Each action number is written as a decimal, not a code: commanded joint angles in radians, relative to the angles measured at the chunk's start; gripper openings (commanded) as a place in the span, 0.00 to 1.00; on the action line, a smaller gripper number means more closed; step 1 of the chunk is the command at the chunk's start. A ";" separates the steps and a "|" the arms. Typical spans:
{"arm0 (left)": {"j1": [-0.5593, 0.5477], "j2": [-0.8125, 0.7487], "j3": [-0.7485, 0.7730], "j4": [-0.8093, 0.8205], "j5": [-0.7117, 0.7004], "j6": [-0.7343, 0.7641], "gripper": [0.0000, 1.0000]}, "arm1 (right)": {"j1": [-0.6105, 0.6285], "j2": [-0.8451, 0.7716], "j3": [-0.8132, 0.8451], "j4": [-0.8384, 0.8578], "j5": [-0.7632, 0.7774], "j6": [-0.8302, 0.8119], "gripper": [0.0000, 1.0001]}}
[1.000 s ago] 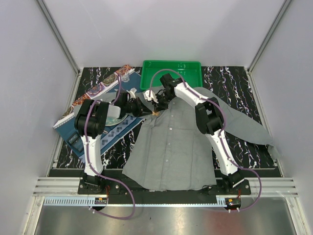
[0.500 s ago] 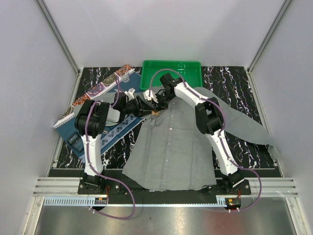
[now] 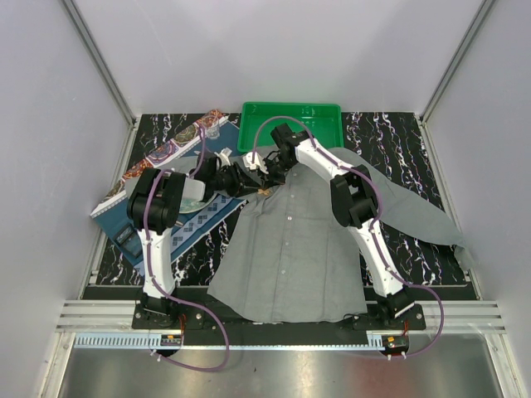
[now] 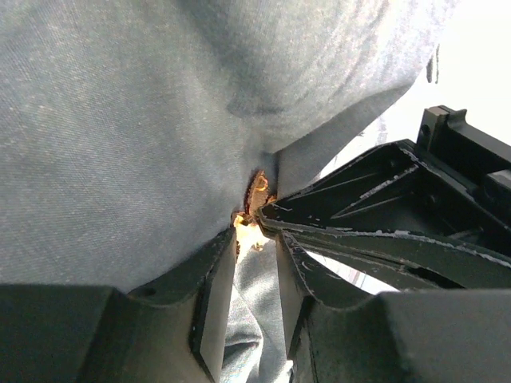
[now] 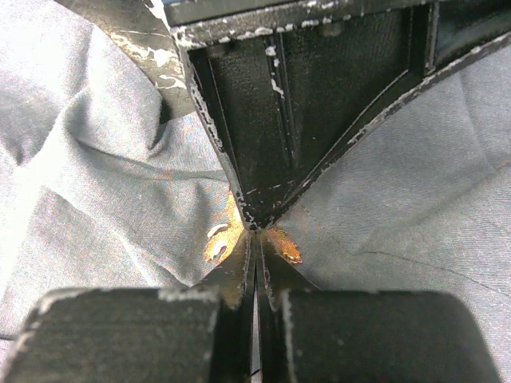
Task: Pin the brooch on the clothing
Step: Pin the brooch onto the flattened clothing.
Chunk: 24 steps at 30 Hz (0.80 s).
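Brooch [image 5: 217,241] on grey shirt [image 3: 290,249], right claw [image 5: 255,236] pinching it, left claw [image 4: 255,238] parted beside it, grip unclear

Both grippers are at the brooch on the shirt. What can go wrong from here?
1. The right gripper is shut on the brooch with only its very tips, so a small tug may let it slip.
2. The left gripper tips flank the same spot, right beside the right fingers, and may collide or knock the brooch loose.
3. The shirt is bunched around the brooch, so the fabric may drag along rather than take the pin.
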<state>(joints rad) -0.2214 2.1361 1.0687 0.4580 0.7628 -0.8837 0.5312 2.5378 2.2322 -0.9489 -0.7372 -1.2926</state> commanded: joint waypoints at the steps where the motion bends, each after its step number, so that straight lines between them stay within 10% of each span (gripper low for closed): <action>1: -0.013 -0.013 0.046 -0.209 -0.146 0.088 0.33 | 0.018 0.015 0.033 -0.027 0.009 -0.008 0.00; 24: -0.050 -0.004 0.177 -0.455 -0.264 0.173 0.01 | 0.016 0.039 0.083 -0.036 0.007 0.012 0.00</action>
<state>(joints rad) -0.2604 2.1288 1.2320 0.0967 0.6312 -0.7536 0.5312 2.5561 2.2719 -0.9699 -0.7231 -1.2922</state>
